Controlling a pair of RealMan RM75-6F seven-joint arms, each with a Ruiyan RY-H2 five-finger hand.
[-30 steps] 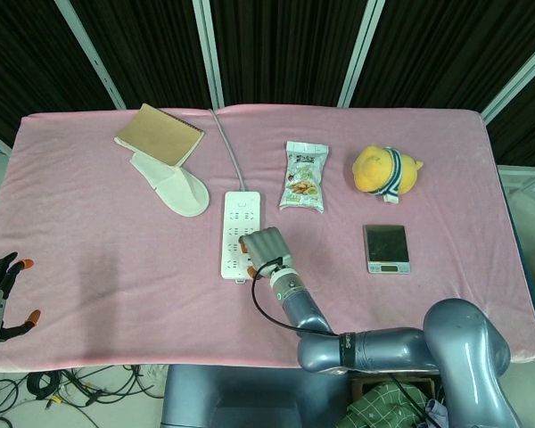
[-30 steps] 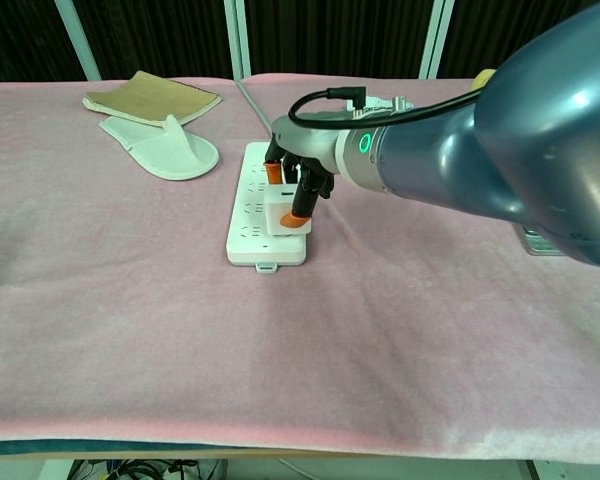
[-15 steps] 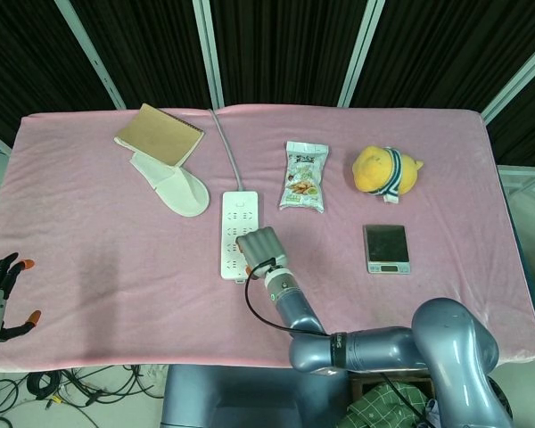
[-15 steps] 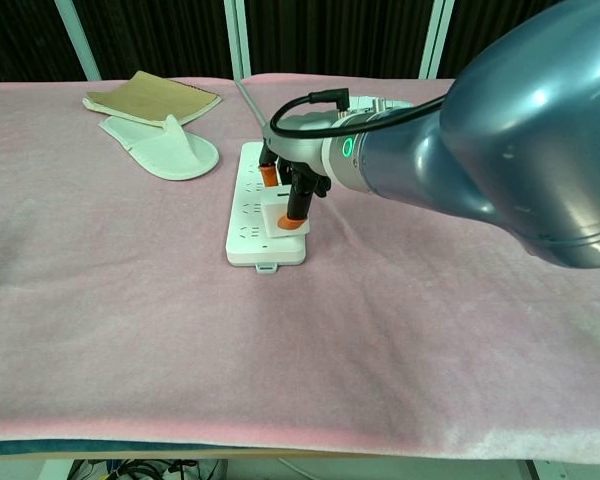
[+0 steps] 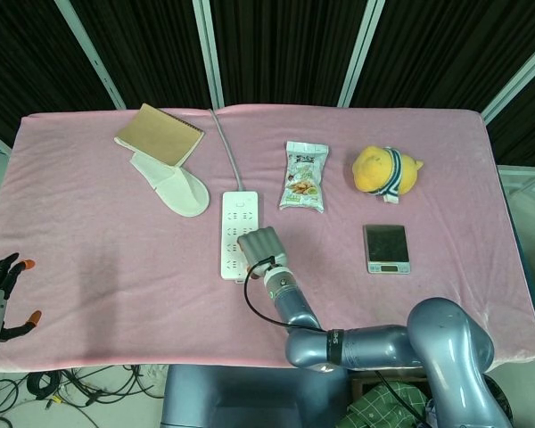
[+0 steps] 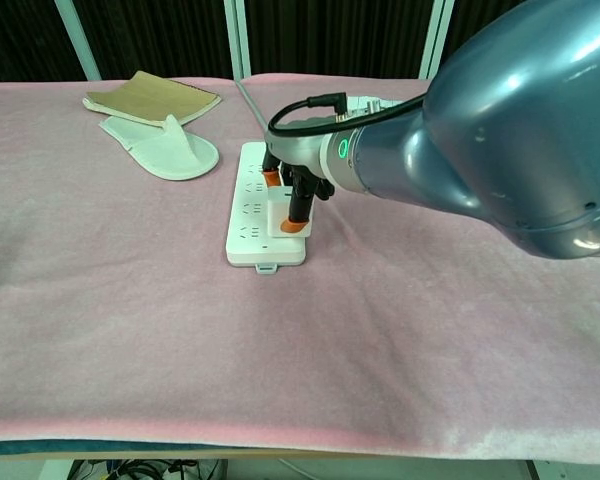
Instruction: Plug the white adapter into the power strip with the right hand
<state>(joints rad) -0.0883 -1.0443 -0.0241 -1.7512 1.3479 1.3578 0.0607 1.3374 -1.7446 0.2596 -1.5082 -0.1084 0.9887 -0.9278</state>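
The white power strip (image 5: 238, 223) (image 6: 252, 203) lies lengthwise at mid-table, its grey cable (image 5: 226, 150) running to the far edge. My right hand (image 5: 261, 245) (image 6: 297, 186) is over the strip's near right part. In the chest view its orange-tipped fingers (image 6: 296, 225) pinch the white adapter (image 6: 278, 216), which sits low against the strip's face. The head view hides the adapter under the hand. Whether its pins are in a socket cannot be seen. My left hand (image 5: 0, 292) hangs off the table's near left corner, fingers spread, holding nothing.
A brown notebook (image 5: 160, 134) and a white slipper (image 5: 173, 185) lie far left. A snack bag (image 5: 303, 176), a yellow plush toy (image 5: 386, 171) and a small scale (image 5: 387, 248) lie right of the strip. A pink cloth (image 5: 98, 241) covers the table.
My right hand has pressed the adapter down and slightly away, so it sits lower against the strip than a second ago. The left hand has not moved.
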